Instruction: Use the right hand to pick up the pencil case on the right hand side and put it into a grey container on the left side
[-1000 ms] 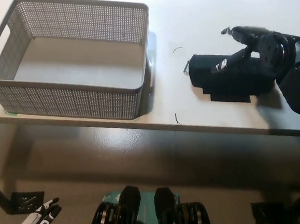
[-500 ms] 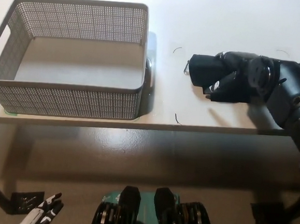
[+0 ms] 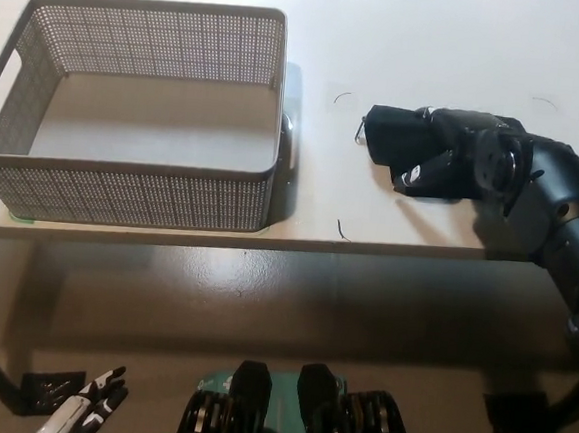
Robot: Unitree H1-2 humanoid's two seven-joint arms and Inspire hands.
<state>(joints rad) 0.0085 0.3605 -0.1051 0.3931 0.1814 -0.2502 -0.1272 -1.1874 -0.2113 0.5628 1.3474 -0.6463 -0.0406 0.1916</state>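
Head view: right hand (image 3: pixel 454 159) is down on the pencil case (image 3: pixel 396 137), fingers wrapped over its right part — reads as clamped on it, though black on black makes the exact finger line hard to trace. Case looks to be on the counter (image 3: pixel 433 47), right side, well apart from the grey container (image 3: pixel 131 189); only its left end with a small metal ring shows clear of the hand. No visible lift yet.

Container sits on the left of the counter, upright, nothing in it that I can see.

Left hand (image 3: pixel 88 413) hangs low at bottom left, below the counter edge, idle — its fingers are open.

Progress, my read: reach done, grasp on or nearly on. Left to do — lift, carry left across the gap, clear the container's near-right wall, release inside. So early; nothing delivered.
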